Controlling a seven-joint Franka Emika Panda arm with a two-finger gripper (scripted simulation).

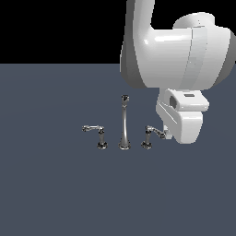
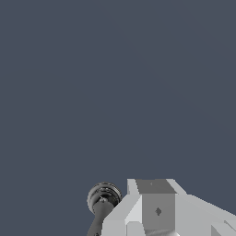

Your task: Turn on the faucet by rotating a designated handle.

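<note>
On the grey surface (image 1: pixel 55 193) stands the faucet (image 1: pixel 124 124), its tall spout between two short levers. Toward the exterior view's right, the handle (image 1: pixel 152 134) rises on its post, its thin arm running rightward until the tip meets the white gripper (image 1: pixel 168 134), which sits level with that arm's far end. Whether the jaws are spread or closed I cannot tell; they are hidden behind the housing. No containers appear. A sideways sweep about the post looks to be what remains.

chrome faucet (image 1: pixel 124 123), white arm (image 1: pixel 175 55), slate-grey floor (image 1: pixel 55 193)
</note>
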